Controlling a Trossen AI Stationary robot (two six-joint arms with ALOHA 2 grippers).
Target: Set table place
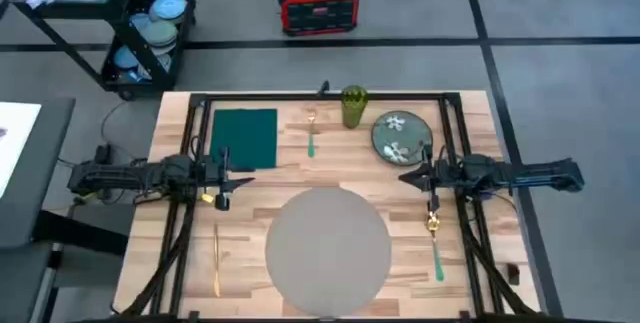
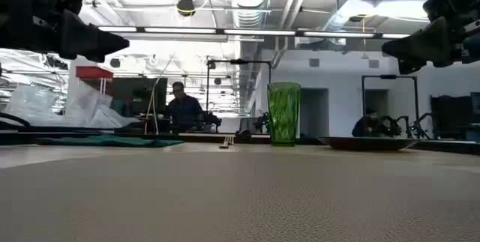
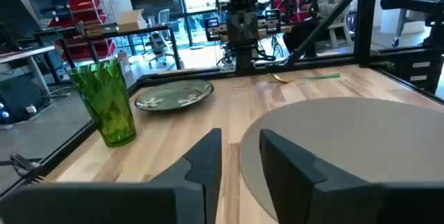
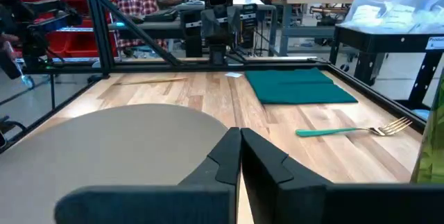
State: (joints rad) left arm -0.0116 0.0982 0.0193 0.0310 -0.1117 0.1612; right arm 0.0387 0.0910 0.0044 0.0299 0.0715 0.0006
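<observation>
The round grey placemat (image 1: 328, 248) lies flat on the wooden table (image 1: 480, 123), near its front edge at the middle. My left gripper (image 1: 232, 176) hovers left of the placemat's far part, pointing right, its fingers (image 3: 208, 158) apart with nothing between them. My right gripper (image 1: 405, 176) hovers opposite it, pointing left, its fingertips (image 4: 229, 156) together on nothing. Both are clear of the placemat (image 3: 347, 141), (image 4: 104, 141).
A dark green napkin (image 1: 245, 138), a green-handled fork (image 1: 311, 135), a green glass (image 1: 353, 106) and a floral plate (image 1: 402, 136) lie along the far side. A gold knife (image 1: 215, 258) lies left, a green-handled spoon (image 1: 436, 248) right. A cart (image 1: 140, 23) stands beyond the table.
</observation>
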